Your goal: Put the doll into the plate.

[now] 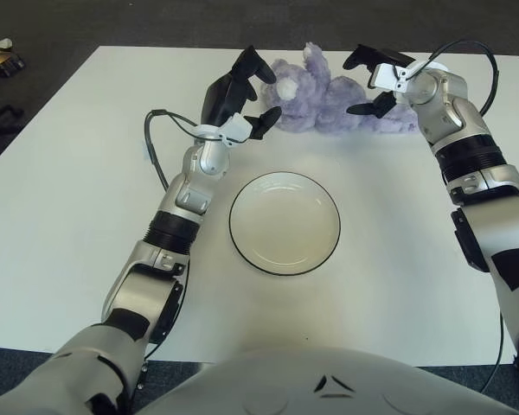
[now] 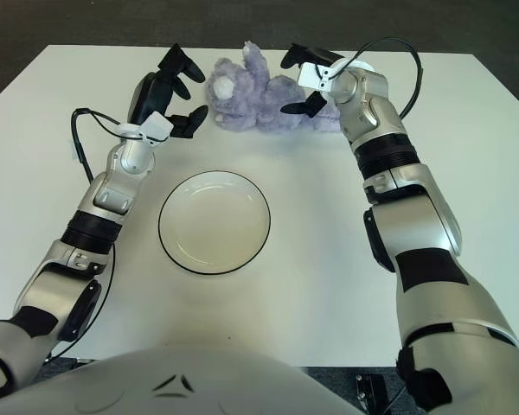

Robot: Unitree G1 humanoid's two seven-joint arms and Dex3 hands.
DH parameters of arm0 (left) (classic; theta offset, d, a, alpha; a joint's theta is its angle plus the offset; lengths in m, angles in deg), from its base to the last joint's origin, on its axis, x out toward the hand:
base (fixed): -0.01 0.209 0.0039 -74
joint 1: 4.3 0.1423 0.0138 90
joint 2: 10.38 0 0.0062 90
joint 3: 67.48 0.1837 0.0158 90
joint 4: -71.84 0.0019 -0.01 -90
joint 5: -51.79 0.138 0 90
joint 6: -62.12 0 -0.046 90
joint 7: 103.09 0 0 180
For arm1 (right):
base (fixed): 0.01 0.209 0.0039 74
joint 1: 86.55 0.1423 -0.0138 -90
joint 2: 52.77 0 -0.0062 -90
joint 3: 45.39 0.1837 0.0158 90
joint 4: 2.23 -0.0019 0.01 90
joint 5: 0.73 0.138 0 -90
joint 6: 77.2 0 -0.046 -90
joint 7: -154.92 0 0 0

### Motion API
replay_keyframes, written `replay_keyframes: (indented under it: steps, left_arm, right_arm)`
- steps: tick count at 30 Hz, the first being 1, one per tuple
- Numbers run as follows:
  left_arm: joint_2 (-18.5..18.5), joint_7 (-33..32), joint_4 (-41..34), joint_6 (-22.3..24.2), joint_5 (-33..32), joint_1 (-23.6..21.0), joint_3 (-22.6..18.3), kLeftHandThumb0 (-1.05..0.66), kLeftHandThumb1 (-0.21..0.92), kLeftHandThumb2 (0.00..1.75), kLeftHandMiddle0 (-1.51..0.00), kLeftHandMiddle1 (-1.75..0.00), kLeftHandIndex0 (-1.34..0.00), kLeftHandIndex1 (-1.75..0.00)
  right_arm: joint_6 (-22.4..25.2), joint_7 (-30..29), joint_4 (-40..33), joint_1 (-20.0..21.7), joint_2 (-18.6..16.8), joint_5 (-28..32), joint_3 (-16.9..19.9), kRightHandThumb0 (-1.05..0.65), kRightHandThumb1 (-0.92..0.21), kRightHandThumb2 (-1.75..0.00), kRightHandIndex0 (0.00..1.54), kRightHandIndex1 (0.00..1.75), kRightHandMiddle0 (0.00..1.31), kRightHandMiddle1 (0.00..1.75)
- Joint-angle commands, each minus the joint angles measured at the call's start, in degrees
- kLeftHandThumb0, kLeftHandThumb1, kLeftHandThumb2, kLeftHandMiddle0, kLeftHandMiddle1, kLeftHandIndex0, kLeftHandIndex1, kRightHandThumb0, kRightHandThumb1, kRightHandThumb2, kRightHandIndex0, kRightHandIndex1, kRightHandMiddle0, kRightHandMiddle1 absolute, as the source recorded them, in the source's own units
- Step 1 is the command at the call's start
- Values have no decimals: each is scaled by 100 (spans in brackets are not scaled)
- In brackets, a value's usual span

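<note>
Doll lying crosswise between my two spread hands

The doll (image 1: 333,105) lay long-axis left-to-right beyond the plate (image 1: 285,222); my left hand (image 1: 240,99) and right hand (image 1: 374,82), both unclenched, flanked its ends, holding nothing.

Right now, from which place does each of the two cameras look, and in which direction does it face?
Left eye view: on the head, looking forward and down at the white table; both arms and the torso top show, left hand and right hand open beside the purple plush doll.
Right eye view: the same head, set slightly to the right, same direction; the same body parts show.
Shared: the doll lying on the table beyond the empty plate, both hands flanking it.
</note>
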Motion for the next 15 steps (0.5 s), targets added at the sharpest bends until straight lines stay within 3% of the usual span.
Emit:
replay_keyframes:
  steps: [1, 11, 15]
  left_arm:
    - [57, -92, 48, -151, 111, -72, -31, -1, 63, 88, -41, -156, -29, -175]
    - [59, -146, 8, -287, 241, -14, -41, -1, 75, 71, -32, -152, -27, -175]
    - [40, -155, -7, -295, 254, 5, -47, -1, 77, 68, -29, -152, -27, -175]
  right_arm:
    - [-263, -345, 681, 333, -133, -104, -118, -77, -38, -93, 27, 154, 0, 87]
    - [-477, -813, 1490, 639, -263, -236, -309, -81, -41, -91, 24, 172, 0, 87]
    - [-482, -935, 1638, 685, -300, -265, -366, -80, -41, -91, 20, 171, 0, 85]
